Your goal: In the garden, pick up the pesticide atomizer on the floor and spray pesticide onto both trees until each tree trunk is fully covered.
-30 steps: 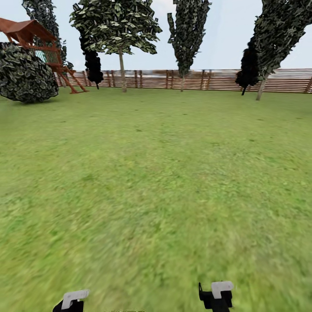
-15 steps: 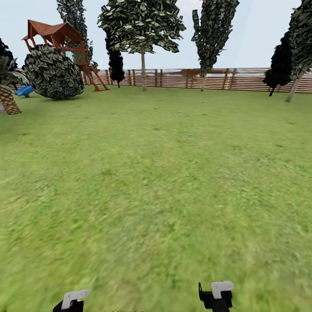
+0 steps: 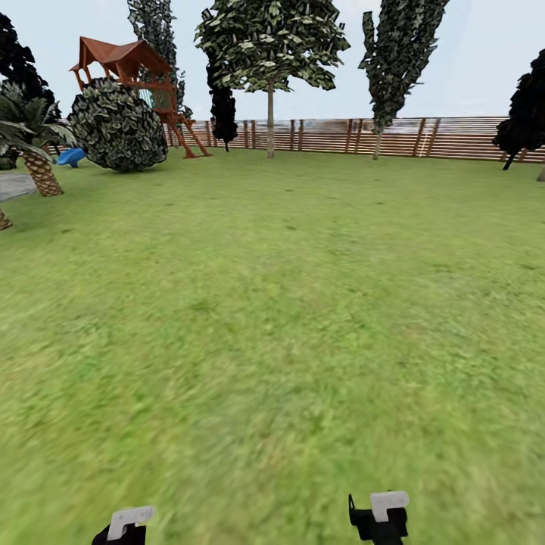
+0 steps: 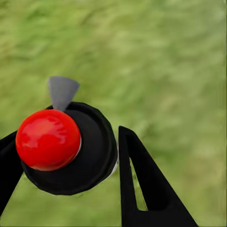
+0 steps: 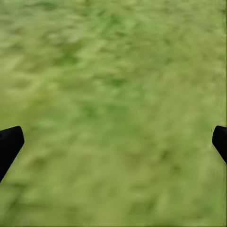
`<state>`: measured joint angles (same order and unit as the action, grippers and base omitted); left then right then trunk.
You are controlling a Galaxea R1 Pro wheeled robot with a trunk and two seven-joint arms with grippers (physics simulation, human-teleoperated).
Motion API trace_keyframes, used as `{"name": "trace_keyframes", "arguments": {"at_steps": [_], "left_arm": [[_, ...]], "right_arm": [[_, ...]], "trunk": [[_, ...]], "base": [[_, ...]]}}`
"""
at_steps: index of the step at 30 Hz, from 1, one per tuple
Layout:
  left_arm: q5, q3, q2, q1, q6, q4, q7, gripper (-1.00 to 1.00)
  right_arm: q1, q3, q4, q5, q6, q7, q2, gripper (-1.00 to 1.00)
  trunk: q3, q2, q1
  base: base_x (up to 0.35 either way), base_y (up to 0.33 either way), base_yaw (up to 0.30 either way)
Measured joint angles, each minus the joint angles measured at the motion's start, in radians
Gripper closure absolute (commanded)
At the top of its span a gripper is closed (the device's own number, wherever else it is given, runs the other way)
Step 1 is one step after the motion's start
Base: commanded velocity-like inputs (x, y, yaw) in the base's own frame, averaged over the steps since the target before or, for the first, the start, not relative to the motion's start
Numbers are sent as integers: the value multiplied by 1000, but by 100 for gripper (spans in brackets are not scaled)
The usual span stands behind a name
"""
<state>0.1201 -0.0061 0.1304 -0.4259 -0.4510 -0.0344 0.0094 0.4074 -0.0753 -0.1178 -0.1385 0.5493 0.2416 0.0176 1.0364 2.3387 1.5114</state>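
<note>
Gripping the pesticide atomizer [image 4: 66, 149], the left gripper [image 4: 64, 189] is clamped; right gripper [image 5: 113, 142] gapes empty; both trees [image 3: 270, 45] ahead remain unsprayed

- We see a wide green lawn [image 3: 288, 303] running back to a brown slatted wooden fence [image 3: 393, 138].
- At the far left of the head view stands a red-roofed wooden play tower [image 3: 132, 68], with a round dark bush [image 3: 117, 136] in front of it.
- A palm [image 3: 34, 151] and something blue [image 3: 72, 157] sit at the left edge.
- A black-foliaged tree [image 3: 524, 113] stands at the right edge.
- The sky [image 3: 469, 60] above is pale and hazy.
</note>
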Motion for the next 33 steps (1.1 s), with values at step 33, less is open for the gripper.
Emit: {"name": "trace_keyframes", "arguments": {"at_steps": [33], "left_arm": [[2, 0, 0, 18, 0, -2, 0, 100]], "right_arm": [[-2, -2, 85, 4, -4, -2, 7, -100]], "trunk": [[5, 0, 0]], "base": [[339, 0, 62]]}}
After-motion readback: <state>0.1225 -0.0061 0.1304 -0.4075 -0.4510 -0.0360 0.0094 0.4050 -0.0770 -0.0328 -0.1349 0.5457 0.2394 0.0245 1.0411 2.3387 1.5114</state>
